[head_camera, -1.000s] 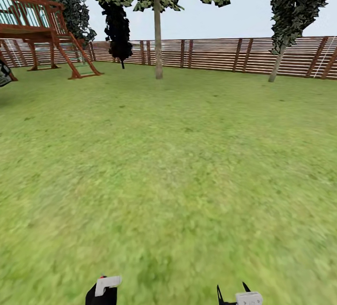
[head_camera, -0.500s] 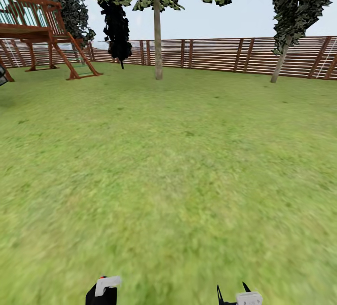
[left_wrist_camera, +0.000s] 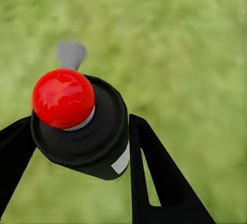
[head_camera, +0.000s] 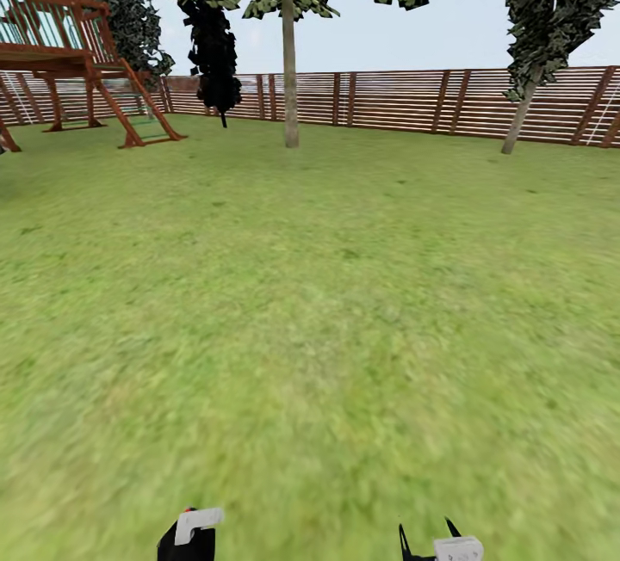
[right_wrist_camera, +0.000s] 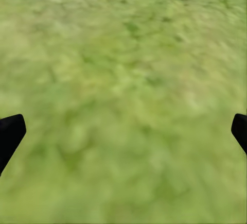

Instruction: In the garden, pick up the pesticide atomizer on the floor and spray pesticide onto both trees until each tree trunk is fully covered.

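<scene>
My left gripper (left_wrist_camera: pixel 77 144) is shut on the pesticide atomizer (left_wrist_camera: pixel 105 131), a black bottle with a red round top (left_wrist_camera: pixel 63 98), a grey nozzle and a white label. In the head view the atomizer (head_camera: pixel 196 524) shows at the bottom edge, over grass. My right gripper (head_camera: pixel 426 535) is open and holds nothing, its fingertips (right_wrist_camera: pixel 11 131) wide apart above the lawn. Far ahead stand two trees: one straight trunk (head_camera: pixel 290 79) at the middle, one leaning trunk (head_camera: pixel 519 120) at the right, both by the fence.
A brown slat fence (head_camera: pixel 387 101) rings the lawn (head_camera: pixel 327 303). A wooden play tower with ladder (head_camera: pixel 77 45) stands at the back left. A black bush-like tree (head_camera: pixel 215 53) and a dark conifer (head_camera: pixel 120 2) stand near it.
The whole picture has shifted a little: the camera has moved. A dark object at the left edge has left the view. Both grippers keep their places in the picture.
</scene>
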